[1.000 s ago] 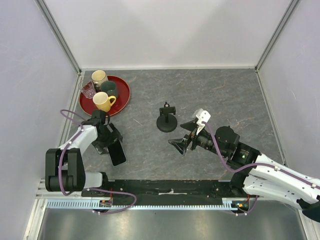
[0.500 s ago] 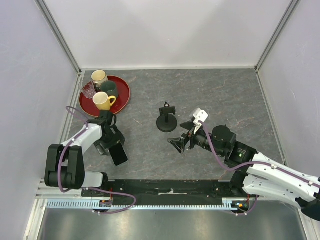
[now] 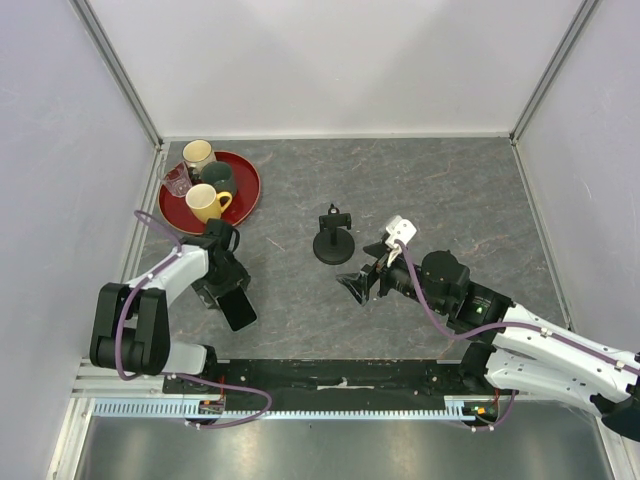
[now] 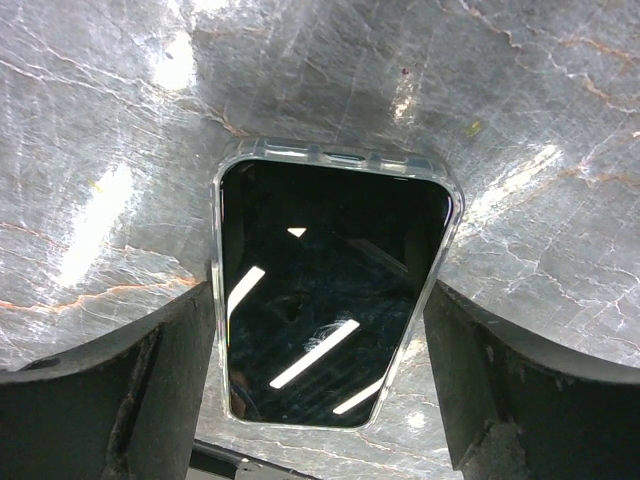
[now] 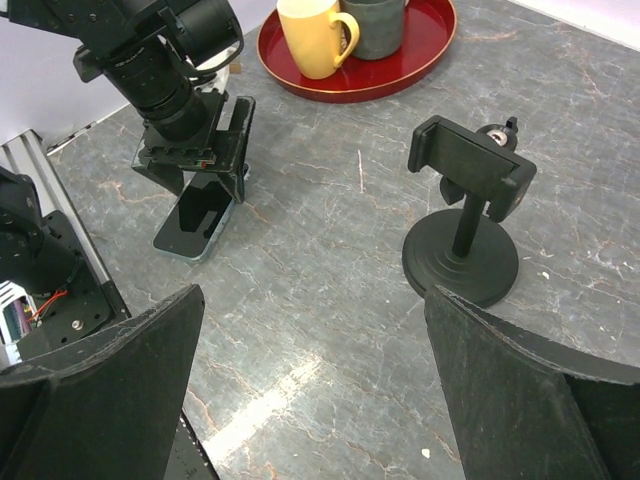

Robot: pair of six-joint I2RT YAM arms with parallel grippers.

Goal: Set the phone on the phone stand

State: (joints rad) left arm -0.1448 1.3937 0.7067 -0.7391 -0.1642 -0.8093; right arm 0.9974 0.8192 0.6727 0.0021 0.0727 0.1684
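Observation:
The phone (image 3: pixel 238 308) lies flat on the grey table at the front left, screen up, in a clear case. My left gripper (image 3: pixel 224 282) hangs over its far end, open, with a finger on each long side. In the left wrist view the phone (image 4: pixel 325 290) lies between the two fingers of that gripper (image 4: pixel 315 300); the left finger is at one long edge and the right finger at the other. The phone stand (image 3: pixel 333 243) stands upright at mid-table, empty. My right gripper (image 3: pixel 358 287) is open and empty, just right of and nearer than the stand (image 5: pixel 465 240).
A red tray (image 3: pixel 250 195) at the back left holds a yellow mug (image 3: pixel 205 203), a cream mug (image 3: pixel 198 155), a dark green mug (image 3: pixel 218 180) and a clear glass (image 3: pixel 178 181). The yellow mug is close behind my left gripper. Grey walls enclose the table.
My left gripper has shifted slightly right and settled lower around the phone. My right gripper has crept a little left toward the stand. The phone has shifted slightly right; the stand has not moved.

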